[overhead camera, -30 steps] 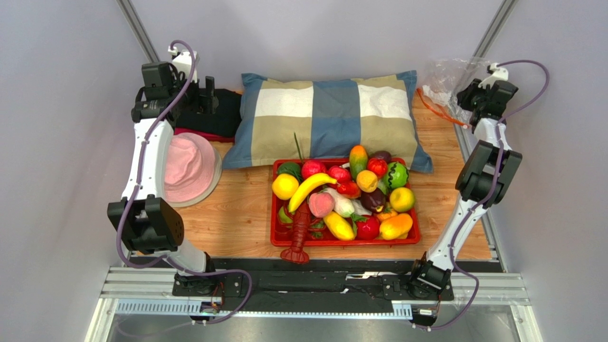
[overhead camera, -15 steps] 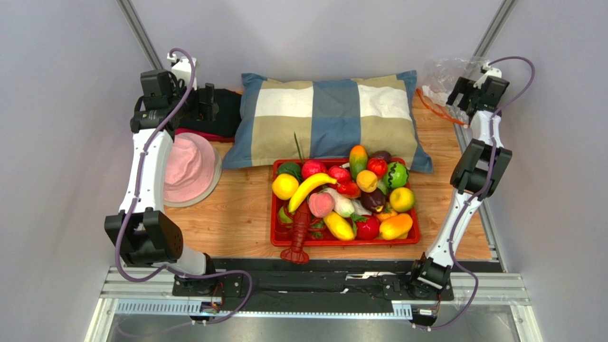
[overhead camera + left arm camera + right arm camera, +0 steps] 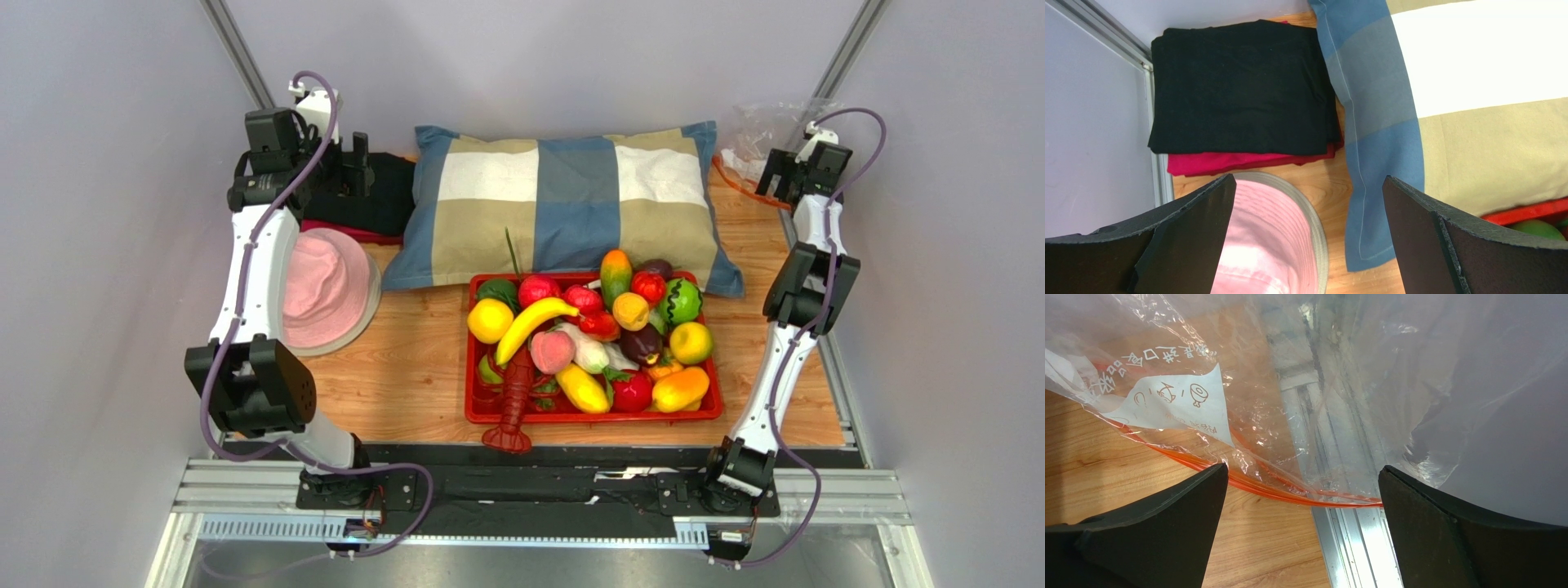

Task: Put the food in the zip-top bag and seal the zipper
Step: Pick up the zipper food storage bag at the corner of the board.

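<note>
The food (image 3: pixel 589 337), glossy toy fruits and vegetables, is piled on a red tray (image 3: pixel 699 414) in the middle of the table. The zip-top bag (image 3: pixel 763 128) lies crumpled in the far right corner, partly against the wall. My right gripper (image 3: pixel 778 179) stands open just in front of it. In the right wrist view the clear bag (image 3: pixel 1229 367) fills the top, and its orange-red zipper (image 3: pixel 1254 482) runs across between the open right gripper (image 3: pixel 1303 471) fingers, which hold nothing. My left gripper (image 3: pixel 356 157) hangs open and empty at the far left.
A checked pillow (image 3: pixel 570 196) lies behind the tray. A pink hat (image 3: pixel 1266 239) sits at the left, with folded black cloth (image 3: pixel 1241 86) on red cloth (image 3: pixel 1229 163) behind it. A toy lobster (image 3: pixel 513 404) hangs over the tray's front rim. An aluminium rail (image 3: pixel 1355 545) borders the right edge.
My right gripper has opened and the right arm has stretched out, its wrist shifting left in front of the bag. The left arm has hardly moved.
</note>
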